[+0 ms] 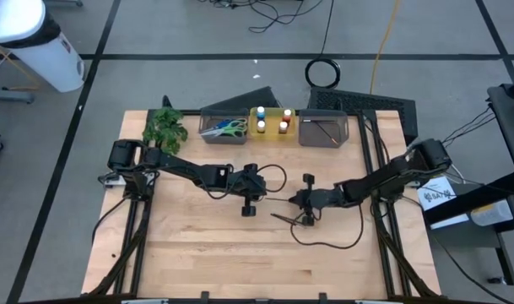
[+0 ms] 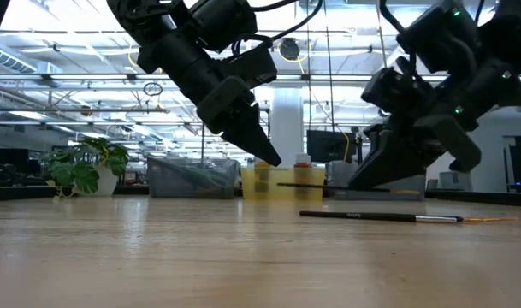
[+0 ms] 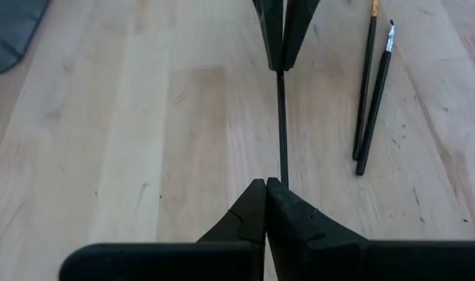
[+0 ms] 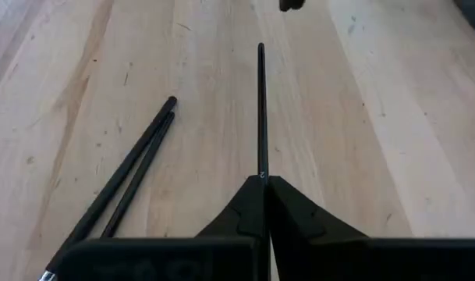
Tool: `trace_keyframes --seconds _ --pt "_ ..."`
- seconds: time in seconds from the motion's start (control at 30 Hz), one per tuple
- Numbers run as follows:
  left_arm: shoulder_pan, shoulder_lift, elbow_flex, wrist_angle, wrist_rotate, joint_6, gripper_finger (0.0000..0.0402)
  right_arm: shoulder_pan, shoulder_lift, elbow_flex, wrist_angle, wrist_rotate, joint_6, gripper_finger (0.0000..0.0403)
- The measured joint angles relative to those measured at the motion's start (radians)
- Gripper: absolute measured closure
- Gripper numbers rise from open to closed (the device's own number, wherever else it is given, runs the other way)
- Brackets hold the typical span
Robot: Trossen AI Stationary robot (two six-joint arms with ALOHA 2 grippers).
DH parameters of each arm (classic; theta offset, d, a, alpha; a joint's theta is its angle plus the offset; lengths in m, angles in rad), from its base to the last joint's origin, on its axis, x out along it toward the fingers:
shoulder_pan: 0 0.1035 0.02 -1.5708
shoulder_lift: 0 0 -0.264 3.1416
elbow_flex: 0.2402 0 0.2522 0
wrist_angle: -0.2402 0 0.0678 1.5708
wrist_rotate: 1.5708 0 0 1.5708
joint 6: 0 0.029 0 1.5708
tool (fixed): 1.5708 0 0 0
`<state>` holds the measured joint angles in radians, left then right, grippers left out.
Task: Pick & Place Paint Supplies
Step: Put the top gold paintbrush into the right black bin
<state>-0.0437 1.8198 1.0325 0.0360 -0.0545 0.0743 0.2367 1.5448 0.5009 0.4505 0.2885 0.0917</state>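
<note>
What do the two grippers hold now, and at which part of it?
Only the right gripper holds one thin dark brush. The right gripper is shut on it partway along; the left gripper is shut on nothing, above the table.

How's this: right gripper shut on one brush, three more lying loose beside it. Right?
Not three: two loose brushes lie beside it, as the right wrist view shows. The right gripper is indeed shut on one brush.

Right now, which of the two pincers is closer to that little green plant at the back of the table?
Left. The left pincer is mid-table, on the plant's side; the right pincer, shut on a thin brush, sits farther across.
</note>
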Motion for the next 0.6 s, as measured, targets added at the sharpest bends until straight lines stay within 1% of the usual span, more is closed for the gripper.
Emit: trace_keyframes --seconds 0.27,0.43,0.6 --pt "0.000 0.000 0.000 0.003 0.000 -0.001 0.0392 -0.014 -0.124 -0.067 -0.002 0.052 0.005 0.0403" --pt "0.000 0.000 0.000 0.017 0.000 -0.001 0.0392 -0.076 -0.230 -0.108 -0.057 0.056 0.027 0.0402" --pt "0.001 0.000 0.000 0.025 0.000 0.003 0.0392 -0.150 -0.356 -0.123 -0.089 0.056 -0.035 0.0402"
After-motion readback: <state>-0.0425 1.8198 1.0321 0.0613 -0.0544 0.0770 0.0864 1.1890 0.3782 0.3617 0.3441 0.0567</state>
